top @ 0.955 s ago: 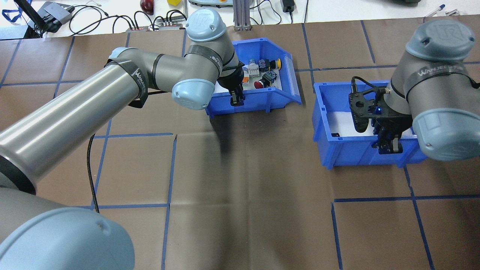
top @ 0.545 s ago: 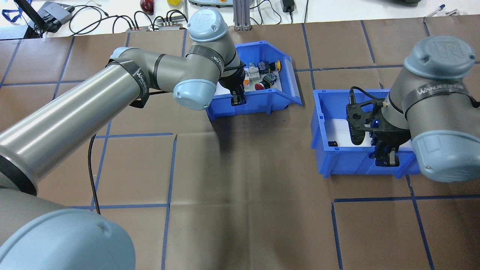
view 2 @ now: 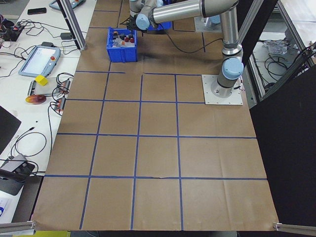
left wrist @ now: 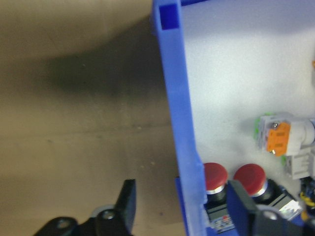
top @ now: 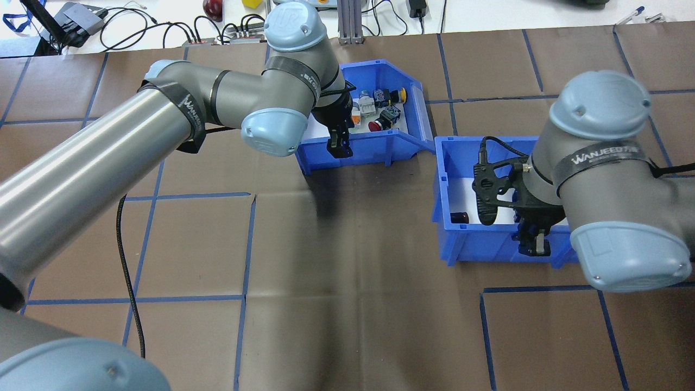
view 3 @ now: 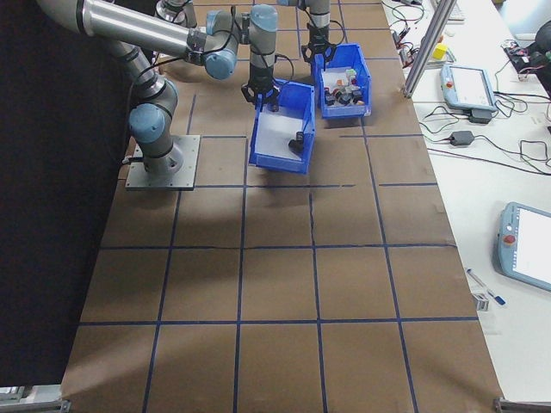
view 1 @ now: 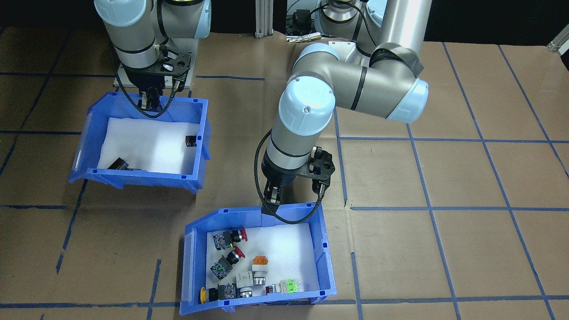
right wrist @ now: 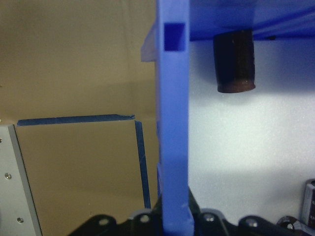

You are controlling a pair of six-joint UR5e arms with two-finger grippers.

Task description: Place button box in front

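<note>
Buttons fill the button box, a blue plastic bin with a sloped open front, lined with white foam. On that foam lie two red mushroom-head switches, an orange one, a yellow-capped one, a green and white block and a grey one, all bunched toward the side away from the robot. The box sits on the brown paper-covered table, crossed by blue tape lines, at the far side from the robot's base.

The left gripper is above the box's wall nearest the robot. In the left wrist view the open fingers are above the wall's rim, one to each side of it, so the jaws are clear of the wall rather than pinched on it.

The second bin, the same blue plastic with a white foam floor, holds a few dark cylinders: one against a side wall, another near the open front. In the overhead view its corner sits just beside the button box's sloped front corner. The right gripper is on this bin's wall nearest the robot; the right wrist view shows the thin wall running straight down between the black finger bases, clamped from both sides.
</note>
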